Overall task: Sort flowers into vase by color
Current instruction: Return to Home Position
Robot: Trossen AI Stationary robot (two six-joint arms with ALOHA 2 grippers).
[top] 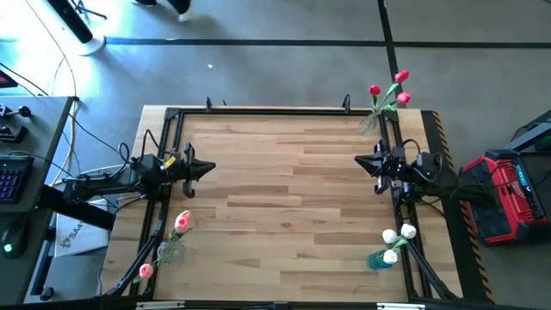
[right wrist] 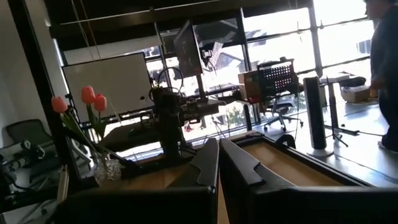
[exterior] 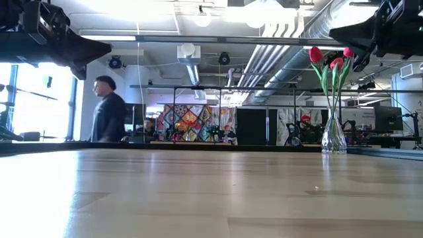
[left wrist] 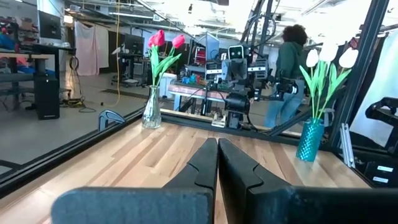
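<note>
Flowers (top: 402,78) are all sitting in vases at 3 corners of the tabletop (top: 284,194), grouped by color. The red bunch (top: 376,89) is in a clear glass vase (top: 370,125) at the far right corner in the high view, with the heads leaning out past the edge. The pink bunch (top: 182,221) is in a transparent vase (top: 170,251) at the near left corner. The white bunch (top: 408,232) is in a teal vase (top: 379,260) at the near right corner. I count 3 red heads, and the right wrist view shows 3 pink ones. White looks like 3 from above, but I wouldn't swear to it.

The left hand (top: 205,170) hangs over the left side of the tabletop, about halfway along that edge, pointing inward. In its own wrist view the 2 fingers are pressed together. The right hand (top: 362,162) mirrors it on the right side, facing back across, and its fingers are together as well. Both hands are well apart from every vase.

In the low view, a person (exterior: 106,114) in a dark top stands in the room behind the tabletop.
</note>
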